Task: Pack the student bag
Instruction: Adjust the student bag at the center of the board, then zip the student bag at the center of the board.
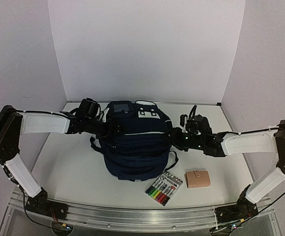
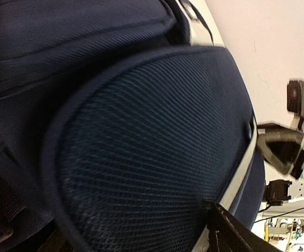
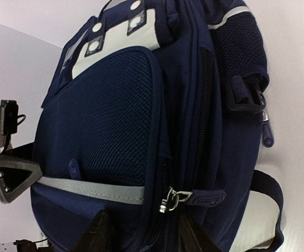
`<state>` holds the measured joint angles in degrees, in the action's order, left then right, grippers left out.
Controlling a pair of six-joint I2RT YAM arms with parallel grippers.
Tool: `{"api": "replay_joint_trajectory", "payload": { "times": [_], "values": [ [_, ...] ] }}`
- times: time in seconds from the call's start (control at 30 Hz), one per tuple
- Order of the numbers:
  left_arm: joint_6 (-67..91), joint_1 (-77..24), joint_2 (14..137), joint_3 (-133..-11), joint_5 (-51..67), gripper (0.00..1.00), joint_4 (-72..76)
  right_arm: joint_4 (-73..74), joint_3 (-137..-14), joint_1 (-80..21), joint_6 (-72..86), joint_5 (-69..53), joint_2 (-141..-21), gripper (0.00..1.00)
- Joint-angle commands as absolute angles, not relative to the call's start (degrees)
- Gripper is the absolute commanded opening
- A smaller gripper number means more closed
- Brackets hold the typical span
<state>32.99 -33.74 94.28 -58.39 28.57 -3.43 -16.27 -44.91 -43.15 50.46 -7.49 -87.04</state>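
The student bag (image 1: 135, 147) is a navy backpack with light grey patches at its top, standing in the middle of the table. My left gripper (image 1: 114, 129) presses against its upper left side. In the left wrist view the bag's mesh pocket (image 2: 152, 136) fills the frame and the fingers show apart at the bottom edge, so the jaws are spread. My right gripper (image 1: 179, 137) is at the bag's right side. Its fingers (image 3: 102, 233) are open and empty, just below a metal zipper pull (image 3: 194, 198) on the bag (image 3: 115, 105).
A pack of coloured markers (image 1: 164, 188) and a tan wallet (image 1: 198, 178) lie on the table in front of the bag, to the right. White walls close in the back and both sides. The bag's dark straps (image 1: 97, 143) trail out on the left.
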Motion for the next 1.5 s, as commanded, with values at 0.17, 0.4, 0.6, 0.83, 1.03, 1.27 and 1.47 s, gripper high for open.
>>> {"api": "replay_joint_trajectory", "payload": {
  "times": [0.17, 0.4, 0.6, 0.83, 1.03, 1.27, 1.47],
  "values": [
    [35.2, -45.8, 90.7, -60.2, 28.3, 0.81, -3.6, -13.6, -52.4, -33.5, 39.7, -7.5, -85.4, 0.19],
    [30.2, -46.3, 84.8, -54.1, 23.1, 0.82, -6.0, -9.9, -55.4, -32.3, 36.4, -8.3, -86.6, 0.3],
    [25.0, -46.7, 85.6, -52.7, 22.3, 0.66, -9.6, -9.9, -54.2, -32.3, 37.5, -9.3, -87.5, 0.33],
    [19.8, -48.4, 87.9, -54.7, 16.9, 0.57, -12.4, -9.9, -54.2, -32.3, 37.5, -10.0, -87.7, 0.33],
    [18.1, -50.5, 88.8, -55.9, 10.9, 0.6, -12.8, -9.9, -54.3, -32.2, 37.5, -10.0, -87.4, 0.33],
    [15.9, -53.5, 89.3, -57.1, 5.3, 0.51, -12.3, -9.9, -54.3, -32.0, 37.4, -10.3, -87.6, 0.33],
    [14.5, -54.4, 89.2, -57.0, 4.8, 0.44, -11.4, -9.8, -53.7, -31.8, 37.4, -10.5, -87.3, 0.33]
  ]
}}
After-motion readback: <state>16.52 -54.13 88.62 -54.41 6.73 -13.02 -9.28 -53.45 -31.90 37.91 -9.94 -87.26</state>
